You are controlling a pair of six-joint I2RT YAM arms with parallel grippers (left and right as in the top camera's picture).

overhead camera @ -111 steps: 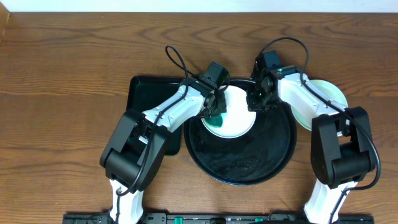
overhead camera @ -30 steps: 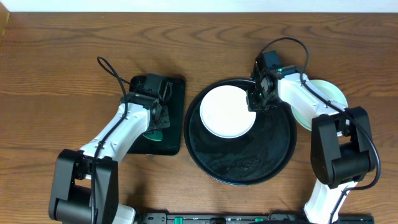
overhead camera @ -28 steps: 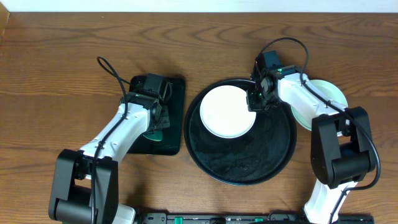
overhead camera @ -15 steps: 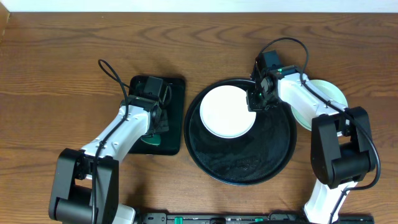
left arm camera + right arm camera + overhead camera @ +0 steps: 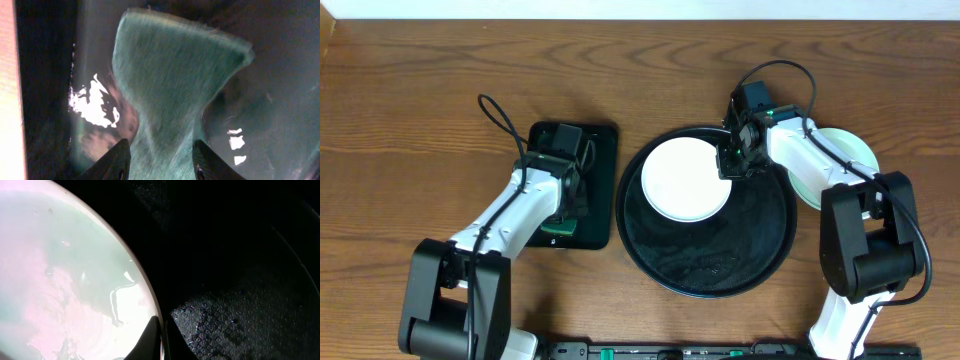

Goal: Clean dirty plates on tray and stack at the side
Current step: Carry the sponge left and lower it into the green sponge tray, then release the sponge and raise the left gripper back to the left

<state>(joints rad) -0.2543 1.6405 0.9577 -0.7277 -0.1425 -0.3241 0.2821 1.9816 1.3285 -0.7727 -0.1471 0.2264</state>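
Overhead, light falls even and sharp on the table [image 5: 420,100], with faint shadows. Both wrist views are dim and blurred; white glare spots the green tray [image 5: 45,75] and plate [image 5: 60,280].

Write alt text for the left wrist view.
A fuzzy green sponge lies on a glossy dark green tray, its narrow end running between the left tool's two dark fingertips. A strip of wooden table shows along the left edge.

You're looking at a matt wood-grain table [image 5: 410,110], a glossy black tray [image 5: 720,255] with a pebbled floor, a shiny glazed plate [image 5: 685,180] and a fuzzy green sponge [image 5: 175,85].
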